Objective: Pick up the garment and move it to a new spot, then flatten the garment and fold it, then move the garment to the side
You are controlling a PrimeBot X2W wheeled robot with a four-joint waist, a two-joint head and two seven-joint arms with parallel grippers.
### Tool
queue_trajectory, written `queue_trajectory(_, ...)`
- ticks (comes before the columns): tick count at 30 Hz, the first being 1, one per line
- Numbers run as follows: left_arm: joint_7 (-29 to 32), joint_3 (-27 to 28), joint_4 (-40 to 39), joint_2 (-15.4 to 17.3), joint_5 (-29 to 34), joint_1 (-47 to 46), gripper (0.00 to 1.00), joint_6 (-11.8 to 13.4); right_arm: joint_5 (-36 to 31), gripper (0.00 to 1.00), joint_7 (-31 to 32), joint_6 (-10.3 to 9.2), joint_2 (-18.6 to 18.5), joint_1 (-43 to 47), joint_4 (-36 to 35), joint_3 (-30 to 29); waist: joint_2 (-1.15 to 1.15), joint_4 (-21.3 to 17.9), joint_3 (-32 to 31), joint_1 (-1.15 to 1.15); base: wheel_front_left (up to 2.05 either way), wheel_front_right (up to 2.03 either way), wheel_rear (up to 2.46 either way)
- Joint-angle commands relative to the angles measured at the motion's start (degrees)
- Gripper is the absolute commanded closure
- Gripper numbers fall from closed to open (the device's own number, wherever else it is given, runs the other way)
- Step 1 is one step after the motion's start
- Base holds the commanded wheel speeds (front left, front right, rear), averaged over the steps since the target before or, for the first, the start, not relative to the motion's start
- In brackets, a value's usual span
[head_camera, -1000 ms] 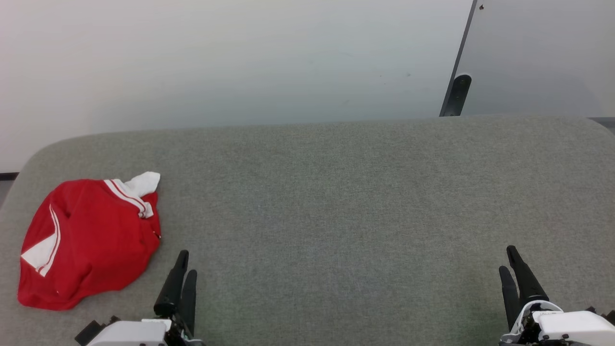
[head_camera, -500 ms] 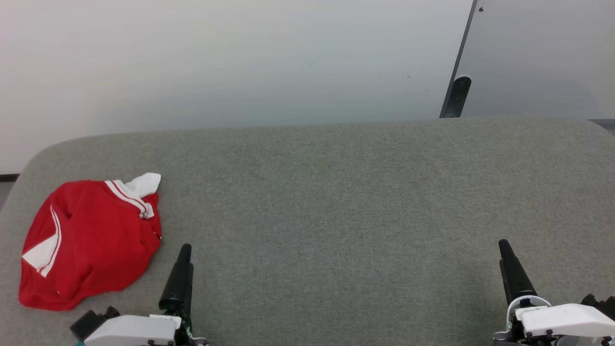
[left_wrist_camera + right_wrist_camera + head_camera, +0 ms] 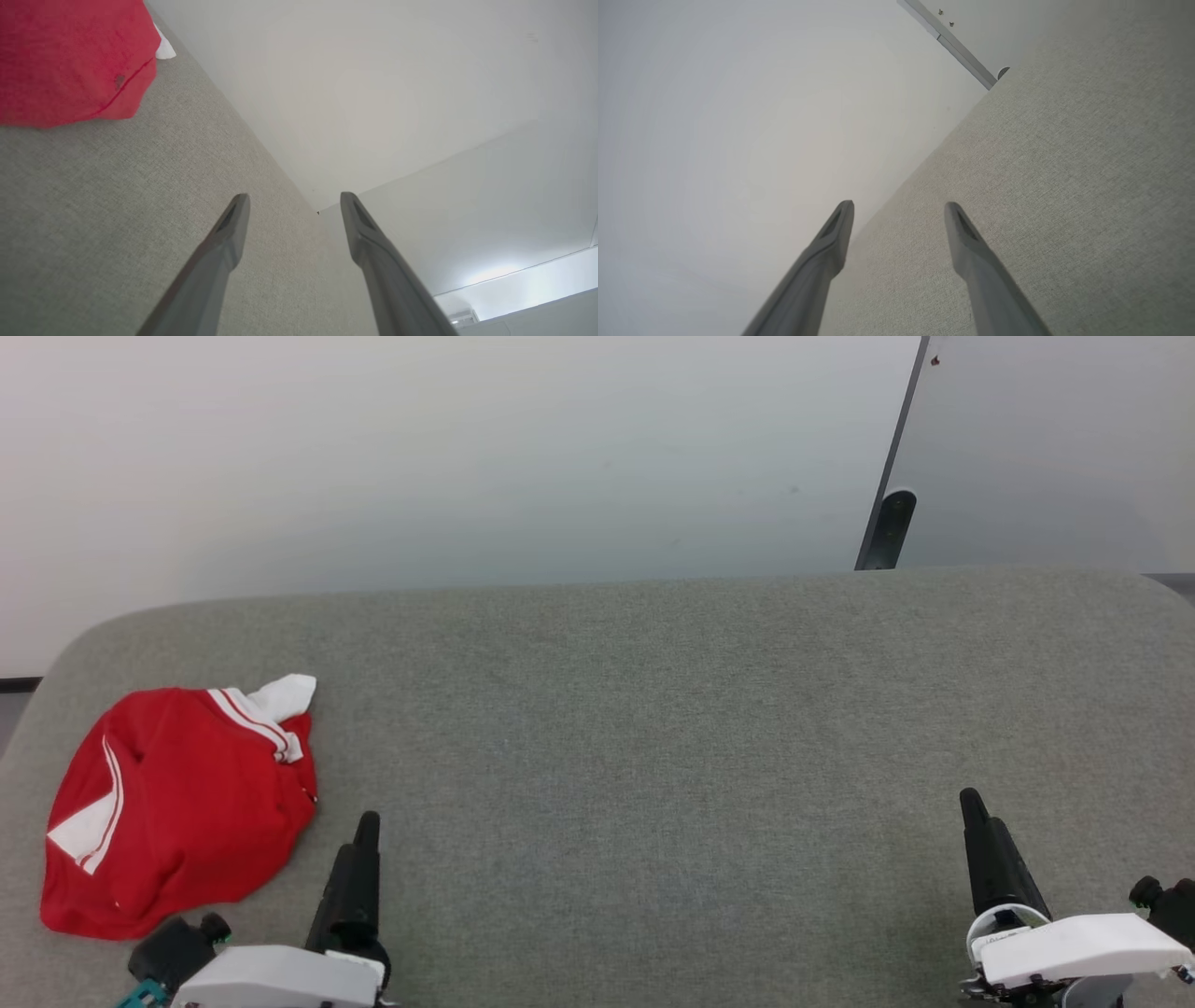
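The garment [image 3: 177,803], a red jersey with white sleeve patches and red-and-white stripe trim, lies bunched in a heap at the near left of the grey table; its lettering is hidden. Its red edge fills the top left corner of the left wrist view [image 3: 70,60]. My left gripper [image 3: 367,824] hovers just right of the heap, apart from it, turned edge-on in the head view; its wrist view [image 3: 294,200] shows the fingers spread and empty. My right gripper [image 3: 971,803] stands at the near right, far from the garment, open with nothing between its fingers [image 3: 899,207].
The grey felt table [image 3: 653,728] has rounded far corners and ends at a pale wall. A dark bracket [image 3: 887,527] on a slanted rail rises behind the far right edge.
Both arms have rolled at the wrist, so each gripper's two fingers now line up edge-on in the head view. The right gripper has crept slightly forward. The garment has not moved.
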Motion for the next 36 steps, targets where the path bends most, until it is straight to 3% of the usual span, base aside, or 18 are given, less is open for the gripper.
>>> queue_trajectory(1,-0.49,0.17,-1.10,0.06,3.08,-0.17,0.00,-0.20,-3.28,0.00,-0.57,0.02,-0.18,-1.06,-1.10,0.30,0.00,0.05,-0.05,0.00,0.00,0.00,0.00)
queue_trajectory(19,-3.59,1.46,-6.74,-1.11,28.26,0.91,0.00,-0.23,-23.25,0.00,-3.70,0.03,-0.21,-1.12,-2.85,0.32,0.00,0.31,-0.32,0.00,0.00,0.00,0.00)
queue_trajectory(36,-5.98,0.79,-9.06,-1.17,40.10,1.72,0.00,-0.28,-33.04,0.00,-6.08,0.04,-0.24,-1.67,-3.19,0.78,0.00,0.15,-0.50,0.00,0.00,0.00,0.00)
